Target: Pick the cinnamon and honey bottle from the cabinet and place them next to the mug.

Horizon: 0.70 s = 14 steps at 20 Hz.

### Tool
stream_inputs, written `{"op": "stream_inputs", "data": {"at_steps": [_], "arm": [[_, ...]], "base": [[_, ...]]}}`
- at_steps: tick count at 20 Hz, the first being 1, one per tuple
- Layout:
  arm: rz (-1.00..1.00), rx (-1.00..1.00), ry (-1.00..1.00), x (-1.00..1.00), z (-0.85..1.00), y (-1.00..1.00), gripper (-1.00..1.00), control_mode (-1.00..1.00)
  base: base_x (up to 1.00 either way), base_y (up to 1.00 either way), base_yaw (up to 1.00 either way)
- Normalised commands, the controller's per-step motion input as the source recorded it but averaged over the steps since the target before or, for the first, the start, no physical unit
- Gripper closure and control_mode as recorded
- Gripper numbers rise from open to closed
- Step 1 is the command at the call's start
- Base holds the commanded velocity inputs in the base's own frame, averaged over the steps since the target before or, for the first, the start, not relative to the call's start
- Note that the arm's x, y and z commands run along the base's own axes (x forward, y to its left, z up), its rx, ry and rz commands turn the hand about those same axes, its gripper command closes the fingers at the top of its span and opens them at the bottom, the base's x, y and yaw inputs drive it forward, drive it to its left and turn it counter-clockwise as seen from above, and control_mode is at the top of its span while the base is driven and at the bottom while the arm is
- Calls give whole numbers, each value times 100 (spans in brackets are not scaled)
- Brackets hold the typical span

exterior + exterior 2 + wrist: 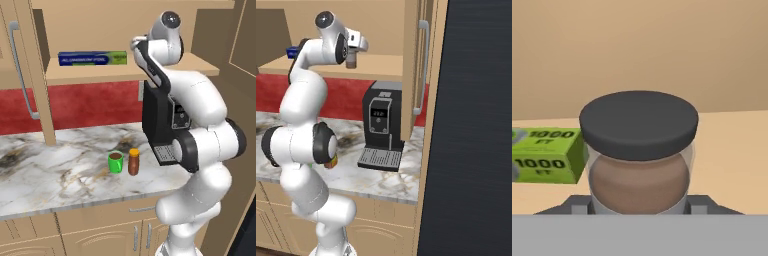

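Arm: I see it raised high, elbow bent, reaching forward.
Gripper (351, 61): I see it closed around the cinnamon (639, 155).
Wrist: roughly level, pointing forward.

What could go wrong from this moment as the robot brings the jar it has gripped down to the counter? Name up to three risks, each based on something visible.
1. The gripper is shut on the cinnamon up at the cabinet shelf; a slipping grip could drop the jar onto the counter.
2. The coffee machine stands below the shelf, so a careless descent might clip it.
3. The honey bottle already stands close beside the mug; placing the jar there could knock either over.
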Motion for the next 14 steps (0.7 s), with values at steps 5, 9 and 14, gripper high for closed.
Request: {"op": "stream_inputs", "data": {"at_steps": [5,9,14], "arm": [[-4,0,0,-100,-18,37,100,-100],[-9,0,0,-75,-6,45,100,-100],[-15,0,0,-49,-5,45,100,-100]], "base": [[0,0,0],[0,0,0],[0,0,0]]}}
